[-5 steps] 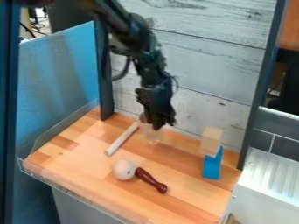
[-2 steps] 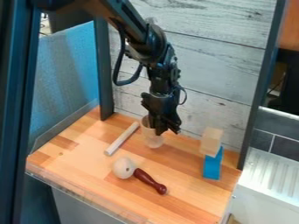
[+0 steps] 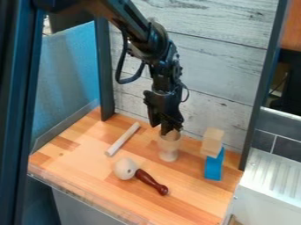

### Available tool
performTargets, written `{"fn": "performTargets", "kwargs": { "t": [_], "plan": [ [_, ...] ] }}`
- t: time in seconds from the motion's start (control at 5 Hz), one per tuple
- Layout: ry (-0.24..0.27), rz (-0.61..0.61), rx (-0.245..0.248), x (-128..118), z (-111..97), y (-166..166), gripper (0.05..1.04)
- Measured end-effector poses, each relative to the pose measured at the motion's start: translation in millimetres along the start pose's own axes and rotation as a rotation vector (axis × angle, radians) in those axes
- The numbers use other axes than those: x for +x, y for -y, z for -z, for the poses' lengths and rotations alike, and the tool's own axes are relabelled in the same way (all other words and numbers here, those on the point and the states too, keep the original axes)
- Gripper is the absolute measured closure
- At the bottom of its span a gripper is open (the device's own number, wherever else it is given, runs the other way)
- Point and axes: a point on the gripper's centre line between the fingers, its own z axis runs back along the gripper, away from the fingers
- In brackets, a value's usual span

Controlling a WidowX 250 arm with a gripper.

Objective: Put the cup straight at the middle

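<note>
Nearer the blue block (image 3: 214, 167) than a moment earlier, the cup (image 3: 169, 147) looked upright over the bench (image 3: 82, 160), leaving mainly its centring to judge. The claw (image 3: 167, 130) had shifted too, down at the rim; its opening and hold I couldn't tell.

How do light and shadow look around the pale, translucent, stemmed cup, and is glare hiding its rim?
Camera view: soft light on the brown wooden tabletop, only faint shadows; no strong glare on the cup, though its pale body blends somewhat into the wood; the black metal gripper, a dark mass with little detail, overlaps part of the rim.
</note>
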Motion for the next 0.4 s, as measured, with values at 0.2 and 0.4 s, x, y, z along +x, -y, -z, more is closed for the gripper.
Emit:
{"fn": "performTargets", "kwargs": {
  "t": [0.2,0.4],
  "plan": [
    [0.01,0.002,-0.006,1.5,-0.2,0.3,0.182],
    [0.014,-0.02,-0.031,-6.7,2.9,-2.8,0.077]
  ]
}}
